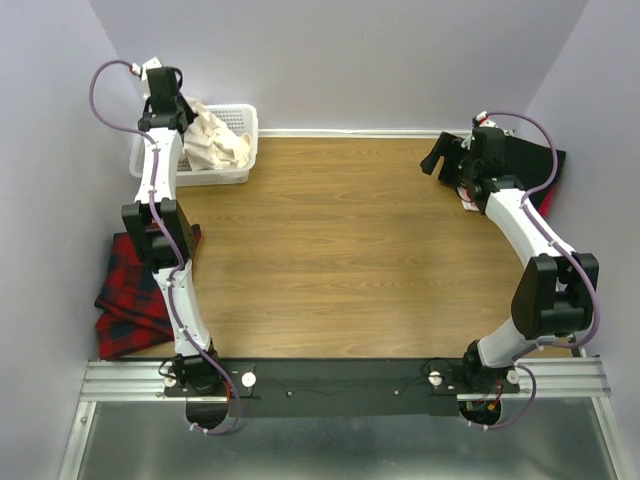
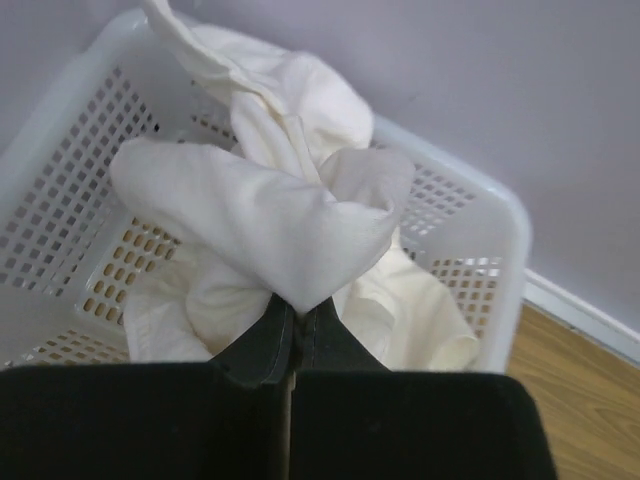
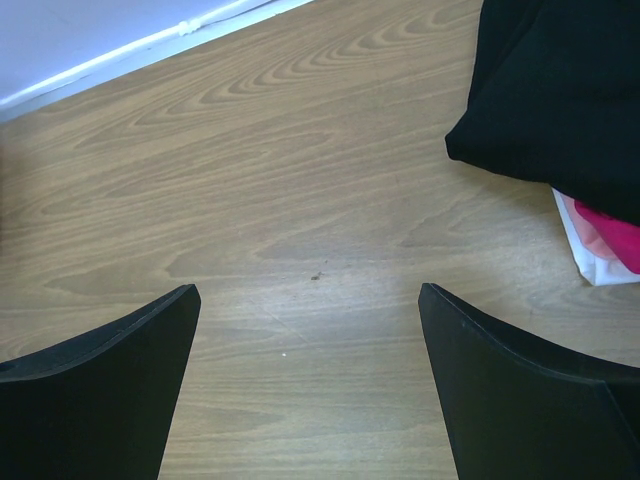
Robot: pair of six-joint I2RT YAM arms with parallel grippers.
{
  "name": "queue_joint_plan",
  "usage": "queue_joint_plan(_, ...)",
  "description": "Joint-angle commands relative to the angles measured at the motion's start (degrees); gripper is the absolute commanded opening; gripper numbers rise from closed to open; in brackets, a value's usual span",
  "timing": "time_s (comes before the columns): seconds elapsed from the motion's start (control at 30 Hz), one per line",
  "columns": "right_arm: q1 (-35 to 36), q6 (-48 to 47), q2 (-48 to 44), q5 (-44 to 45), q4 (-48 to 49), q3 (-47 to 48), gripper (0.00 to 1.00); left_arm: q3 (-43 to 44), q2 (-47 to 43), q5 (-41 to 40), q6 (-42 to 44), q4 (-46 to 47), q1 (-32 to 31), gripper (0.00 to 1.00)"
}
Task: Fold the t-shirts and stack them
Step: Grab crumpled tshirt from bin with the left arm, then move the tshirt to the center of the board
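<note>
My left gripper (image 1: 185, 112) is shut on the cream-white t-shirt (image 1: 212, 140) and holds a bunch of it above the white basket (image 1: 243, 125) at the back left. In the left wrist view my gripper (image 2: 298, 312) pinches a fold of the cream-white t-shirt (image 2: 270, 215) over the basket (image 2: 60, 215). My right gripper (image 1: 452, 160) is open and empty over the wood at the back right. The black t-shirt (image 1: 525, 160) lies folded beside it, on top of the red t-shirt (image 1: 542, 200). The right wrist view shows the gripper (image 3: 310, 300), the black t-shirt (image 3: 560, 90) and a red edge (image 3: 610, 235) under it.
A red and dark plaid cloth (image 1: 135, 290) lies at the table's left edge beside the left arm. The wooden table top (image 1: 340, 250) spreads between the arms. Lilac walls close the back and sides. A metal rail (image 1: 340, 378) carries both bases at the near edge.
</note>
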Motion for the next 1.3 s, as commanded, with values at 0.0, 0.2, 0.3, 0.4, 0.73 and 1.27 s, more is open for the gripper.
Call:
queue_joint_plan(0.0,-0.23,0.72,-2.25,1.55,-1.08,-0.58,0.99,0.67,-10.37,0.3,3.65,4.47,-4.05,0.0)
queue_joint_plan(0.2,-0.14,0.98,-2.69,3.31,-1.16,1.27,0.99,1.9,-18.45,0.03,5.58,5.79,-8.61,0.0)
queue_joint_plan(0.3,-0.14,1.16,-2.78,4.79,-1.08,1.71,0.99,2.16,-22.76,-0.84,7.78,7.81,-13.52,0.0)
queue_joint_plan(0.4,-0.23,1.16,-2.6,4.89,-1.16,1.97,0.99,4.17,-25.84,-0.23,9.1,9.31,-16.09,0.0)
queue_joint_plan(0.73,-0.14,2.48,-2.25,5.95,-1.16,2.76,0.99,5.86,-35.07,2.41,14.72,12.46,-28.74,0.0)
queue_joint_plan(1.27,-0.15,3.09,-5.24,11.39,-1.16,-2.24,0.99,-26.82,-45.18,20.33,12.09,12.92,-42.44,0.0)
